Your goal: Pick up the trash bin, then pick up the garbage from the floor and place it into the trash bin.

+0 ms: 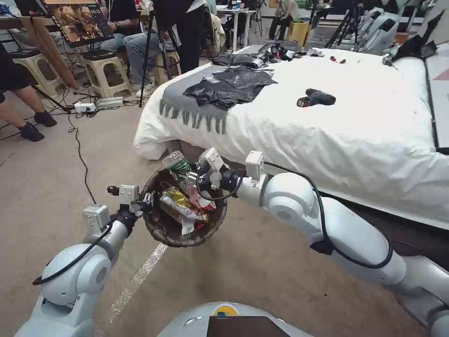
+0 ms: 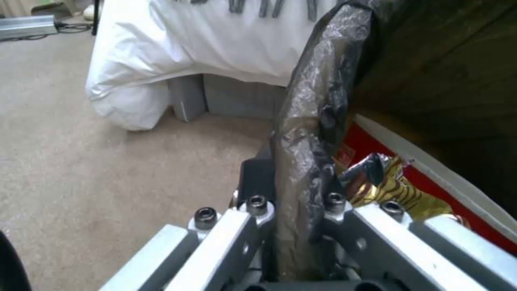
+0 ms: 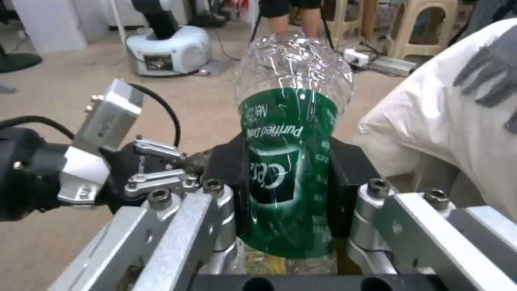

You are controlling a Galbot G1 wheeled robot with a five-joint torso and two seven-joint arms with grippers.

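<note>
The trash bin point(image 1: 159, 228), round and lined with a dark bag, hangs above the floor, tilted toward me. My left gripper point(image 1: 146, 202) is shut on its near-left rim; the bag-covered rim point(image 2: 307, 161) runs between its fingers. Inside lie gold and red-and-white wrappers point(image 1: 180, 206), also seen as the gold wrapper point(image 2: 385, 188). My right gripper point(image 1: 199, 174) is shut on a crushed clear bottle with a green label point(image 3: 288, 169), held over the bin's far rim with the bottle's end point(image 1: 175, 164) sticking out past it.
A bed with a white cover point(image 1: 355, 135) stands close behind the bin, carrying a grey throw, black bags and a power drill point(image 1: 315, 98). Cables and a power strip point(image 1: 86, 106) lie on the floor at left, near stools and seated people. Beige carpet point(image 1: 56, 178) spreads left.
</note>
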